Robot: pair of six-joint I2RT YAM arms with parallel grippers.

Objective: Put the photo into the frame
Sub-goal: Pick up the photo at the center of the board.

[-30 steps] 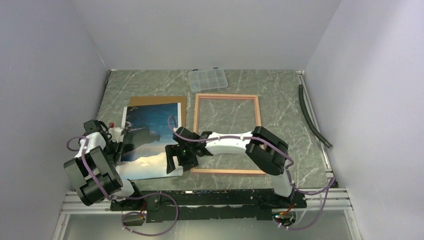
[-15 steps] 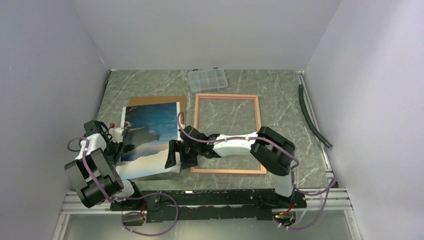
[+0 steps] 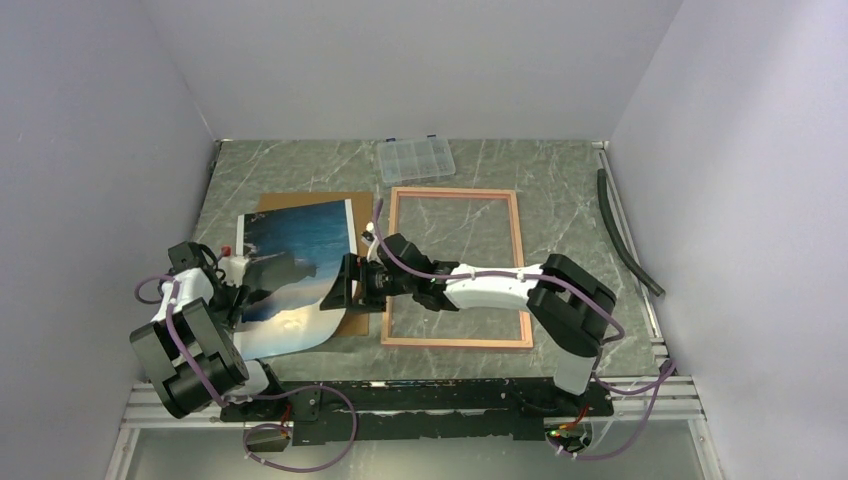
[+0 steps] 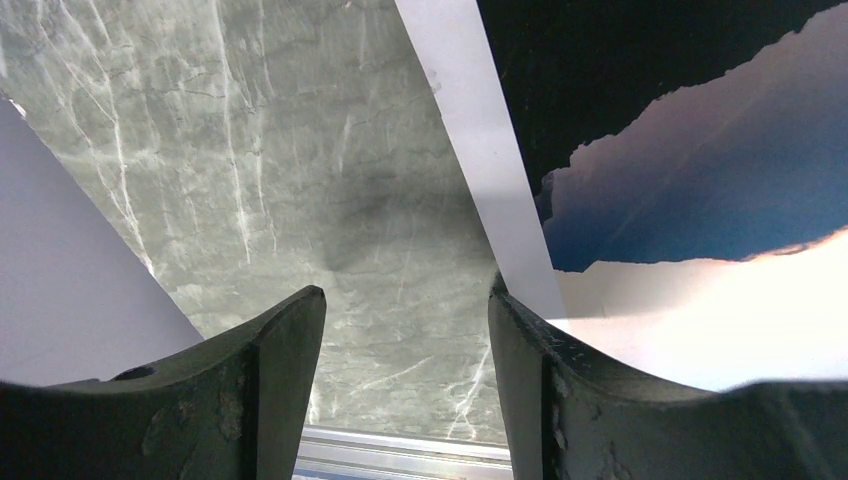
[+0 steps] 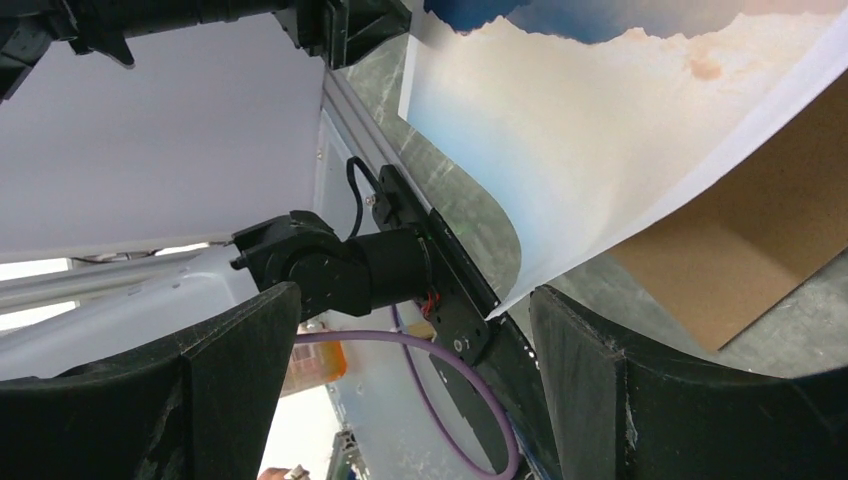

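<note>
Clear compartment box (image 3: pixel 415 159), brown board (image 3: pixel 364 212), black hose (image 3: pixel 621 235) on marble table (image 3: pixel 560 190)

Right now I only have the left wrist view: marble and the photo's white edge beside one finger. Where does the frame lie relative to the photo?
Observer: The frame lies flat to the right of the photo, the table showing through it.
Operator: And the right gripper?
Observer: The right gripper is open at the photo's right edge, which curls up off a brown backing board.
Operator: Anything beyond the frame?
Observer: A clear compartment box sits just past its far edge.
</note>
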